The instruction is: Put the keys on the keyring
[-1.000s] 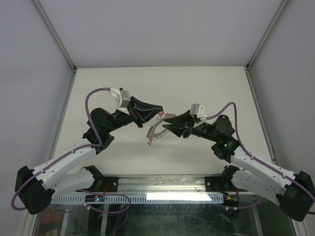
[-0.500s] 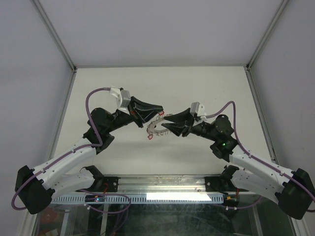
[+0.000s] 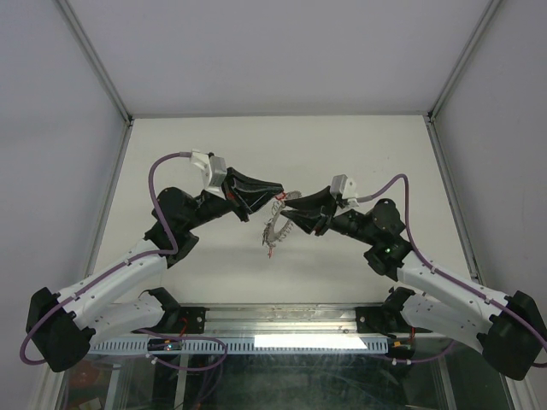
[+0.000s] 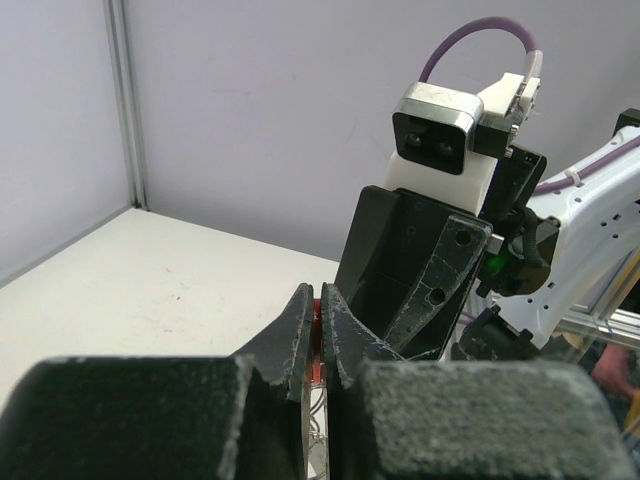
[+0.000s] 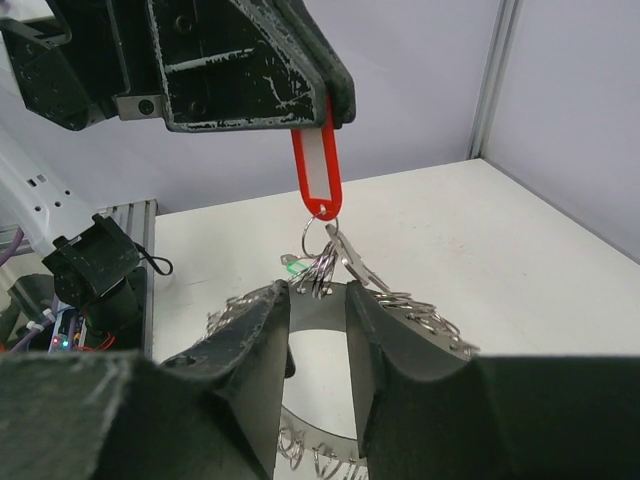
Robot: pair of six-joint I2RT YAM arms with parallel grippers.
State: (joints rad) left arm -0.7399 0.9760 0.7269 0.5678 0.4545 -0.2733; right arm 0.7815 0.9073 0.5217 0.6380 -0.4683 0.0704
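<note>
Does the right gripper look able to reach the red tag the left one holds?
Probably yes: the red tag hangs free just past the parted fingers of the right gripper, only small rings between.

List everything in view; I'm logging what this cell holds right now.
keyring: one, grey with silvery wire loops fanned round it, raised, centre of the cell.
red tags: two, one red with white insert, hanging from the left gripper, one hanging at the keyring's low end.
small ring: one, silvery, carrying keys, under the held tag; green speck beside it.
table: one, white, the cell's floor.
frame posts: two, metal, at the far corners.
left arm, right arm: two, white and black, purple cables, bases at the near edge.
left gripper: one, black, shut on one red tag.
right gripper: one, black, jaws apart across the keyring's band; grip unclear.
</note>
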